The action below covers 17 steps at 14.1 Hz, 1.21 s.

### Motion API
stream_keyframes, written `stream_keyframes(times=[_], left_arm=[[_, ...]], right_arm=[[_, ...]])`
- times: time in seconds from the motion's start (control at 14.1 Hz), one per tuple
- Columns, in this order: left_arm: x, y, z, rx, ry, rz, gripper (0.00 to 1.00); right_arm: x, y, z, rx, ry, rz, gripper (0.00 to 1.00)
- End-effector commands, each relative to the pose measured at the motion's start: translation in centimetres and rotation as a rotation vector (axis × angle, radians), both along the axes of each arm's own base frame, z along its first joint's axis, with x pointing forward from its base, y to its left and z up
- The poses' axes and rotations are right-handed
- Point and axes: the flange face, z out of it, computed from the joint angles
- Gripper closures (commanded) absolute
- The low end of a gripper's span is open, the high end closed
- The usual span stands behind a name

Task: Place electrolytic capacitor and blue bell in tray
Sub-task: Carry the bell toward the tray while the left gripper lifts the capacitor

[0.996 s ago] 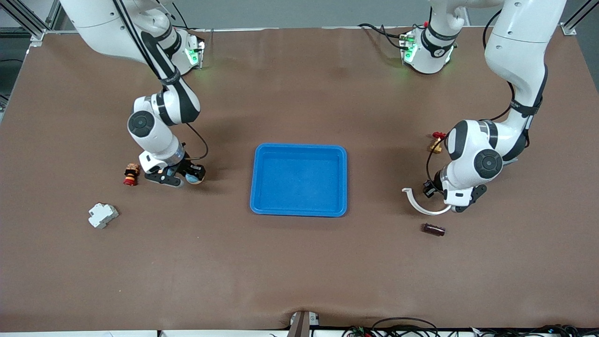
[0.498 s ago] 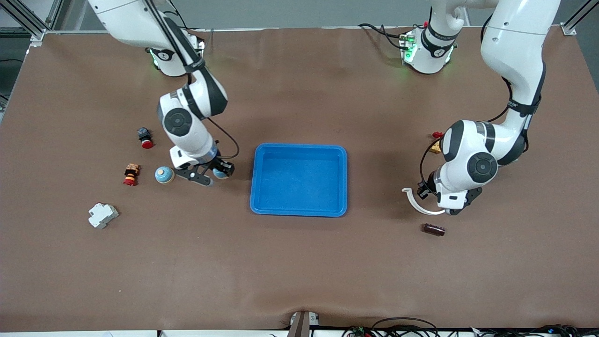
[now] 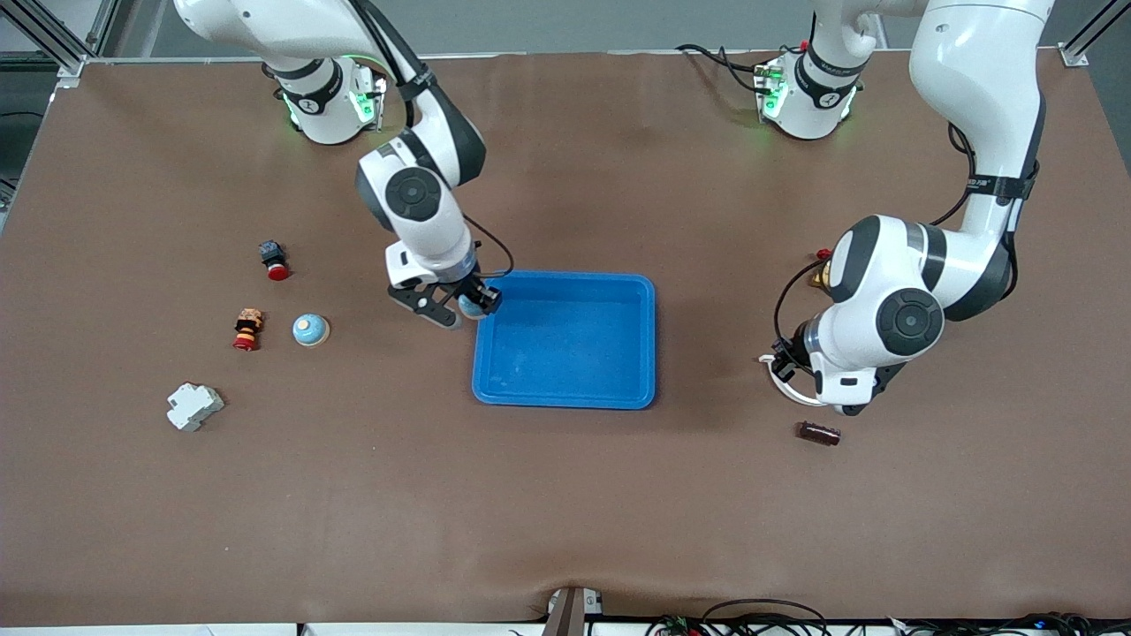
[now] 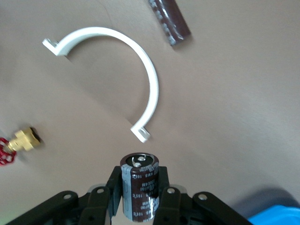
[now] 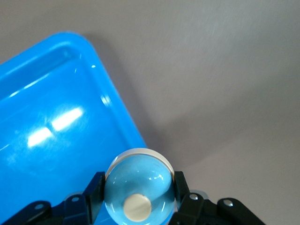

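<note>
A high front camera faces both arms' bases; each wrist camera looks closely down, sharing the tray (image 3: pixel 565 389).

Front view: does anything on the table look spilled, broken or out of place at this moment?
Nothing stands out. The shallow bright blue plastic tray lies flat and holds nothing yet. The right gripper, over its rim, grips the pale blue bell; the left gripper grips the dark cylindrical capacitor above the white curved plastic clip.

light: bright, even, from overhead | shadows: soft, under both arms on the table (image 3: pixel 565 495) | glare: white streaks on the tray (image 5: pixel 42 154) floor | blur: wrist views soft at edges
</note>
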Motion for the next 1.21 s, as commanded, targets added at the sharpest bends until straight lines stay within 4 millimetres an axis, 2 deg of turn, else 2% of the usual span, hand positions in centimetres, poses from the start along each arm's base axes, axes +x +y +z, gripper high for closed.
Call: stream_keyframes(times=[0.0,0.14,0.5,0.85,1.14], left_arm=[[0.2,-2.6,1.7,-0.011,-0.013,0.058,0.96],[-0.4,-4.7,2.1,-0.012,-0.015,0.089,0.96],[-1.6,-8.8,1.8,-0.001,-0.017,0.116,0.96],[-2.5,-11.5,1.6,-0.009,-0.040,0.149,0.96],[-3.6,-15.0,1.6,-0.045,-0.060,0.189,0.96]], right_arm=[[-0.3,3.2,-2.6,-0.009,0.016,-0.054,1.00],[-0.5,5.1,-4.0,-0.015,0.018,-0.074,1.00],[0.1,7.1,-6.2,-0.021,0.011,-0.095,1.00],[0.5,7.0,-6.7,-0.010,-0.004,-0.099,1.00],[0.9,6.6,-7.2,-0.006,-0.011,-0.108,1.00]])
